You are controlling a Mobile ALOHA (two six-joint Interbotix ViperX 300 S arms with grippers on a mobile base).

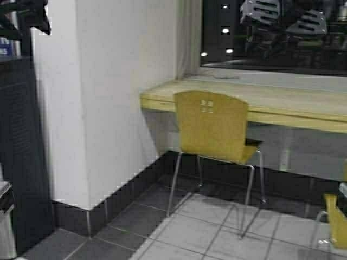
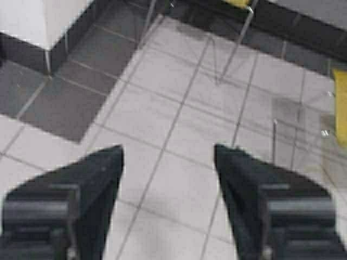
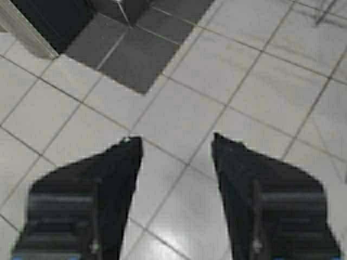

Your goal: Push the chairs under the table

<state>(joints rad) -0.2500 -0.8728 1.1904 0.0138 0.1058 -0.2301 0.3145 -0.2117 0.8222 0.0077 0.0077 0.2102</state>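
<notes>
One chair [image 1: 214, 127] stood at the table's [image 1: 282, 100] left end, its seat only partly under the front edge — pushing seemingly not yet begun. A second chair [image 1: 337, 219] was cut off at the right. Left gripper [image 2: 168, 162] and right gripper [image 3: 176, 157] hung over floor tiles, fingers spread, holding nothing.

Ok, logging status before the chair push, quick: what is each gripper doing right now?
Left gripper: jaws open, holding nothing, above the tiled floor.
Right gripper: jaws open, holding nothing, also over floor tiles.
</notes>
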